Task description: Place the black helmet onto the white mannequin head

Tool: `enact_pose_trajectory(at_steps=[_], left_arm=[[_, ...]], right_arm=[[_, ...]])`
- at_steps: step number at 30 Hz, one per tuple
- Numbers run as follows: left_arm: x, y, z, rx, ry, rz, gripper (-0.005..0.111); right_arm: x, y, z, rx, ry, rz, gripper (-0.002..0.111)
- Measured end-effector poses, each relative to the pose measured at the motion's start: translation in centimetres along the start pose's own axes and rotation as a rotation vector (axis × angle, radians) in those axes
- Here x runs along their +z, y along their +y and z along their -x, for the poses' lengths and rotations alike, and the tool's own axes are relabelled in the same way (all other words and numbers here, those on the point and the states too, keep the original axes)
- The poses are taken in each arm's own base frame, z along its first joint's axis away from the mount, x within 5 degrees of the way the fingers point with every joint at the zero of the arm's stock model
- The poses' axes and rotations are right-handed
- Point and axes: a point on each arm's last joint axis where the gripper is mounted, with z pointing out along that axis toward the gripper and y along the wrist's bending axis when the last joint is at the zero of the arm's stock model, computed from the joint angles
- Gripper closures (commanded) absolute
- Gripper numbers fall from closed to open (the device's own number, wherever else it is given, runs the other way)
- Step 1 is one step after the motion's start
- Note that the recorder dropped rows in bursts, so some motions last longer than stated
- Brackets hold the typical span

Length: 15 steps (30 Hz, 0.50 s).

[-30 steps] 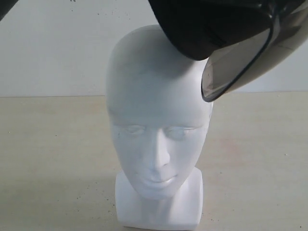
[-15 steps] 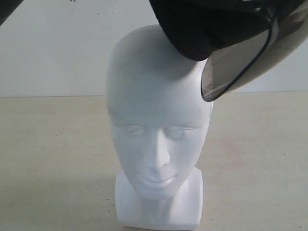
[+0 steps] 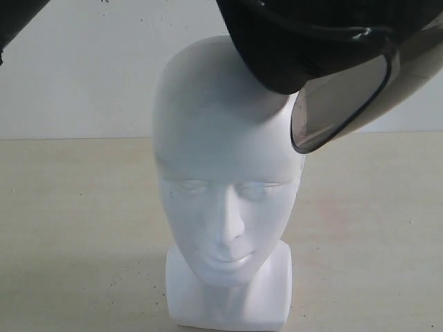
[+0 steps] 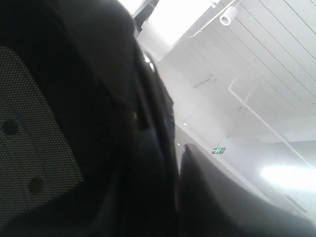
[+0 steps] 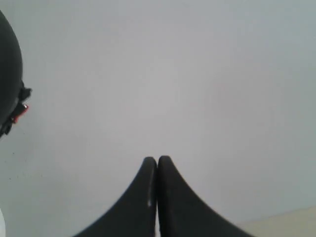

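The white mannequin head (image 3: 225, 180) stands upright on the table, face toward the exterior camera. The black helmet (image 3: 297, 41) hangs tilted over the head's top right side, its padded rim clear of the crown. Its smoke-tinted visor (image 3: 339, 104) droops beside the right temple. In the left wrist view the helmet's mesh lining (image 4: 34, 148) and rim fill the frame's left half, and my left gripper (image 4: 180, 170) is shut on that rim, with one dark finger (image 4: 222, 202) showing. My right gripper (image 5: 157, 159) is shut and empty, facing a bare wall.
The beige table (image 3: 69, 228) spreads round the head's blocky neck base (image 3: 232, 304). A pale wall (image 3: 83, 76) stands behind. A dark arm part (image 3: 17, 21) crosses the exterior view's top left corner. A dark rounded shape (image 5: 9, 69) sits at the right wrist view's edge.
The helmet has sunk a little toward the crown and its visor hangs slightly lower. The dark arm part at top left has shifted a bit. The head has not moved.
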Motion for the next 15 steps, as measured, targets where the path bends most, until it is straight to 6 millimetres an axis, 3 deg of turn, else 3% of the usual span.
enact_pose_trajectory(at_steps=[6, 12, 15], left_arm=[[0.1, 1.1, -0.2, -0.004, -0.006, 0.016, 0.102], [0.0, 1.5, 0.0, 0.018, -0.011, 0.026, 0.102], [0.0, 1.5, 0.0, 0.030, -0.011, 0.026, 0.102]], right_arm=[[3.6, 1.4, 4.5, -0.052, 0.048, 0.003, 0.109], [10.3, 3.1, 7.5, -0.166, 0.130, 0.055, 0.109], [13.7, 4.6, 10.0, -0.186, 0.127, 0.105, 0.109]])
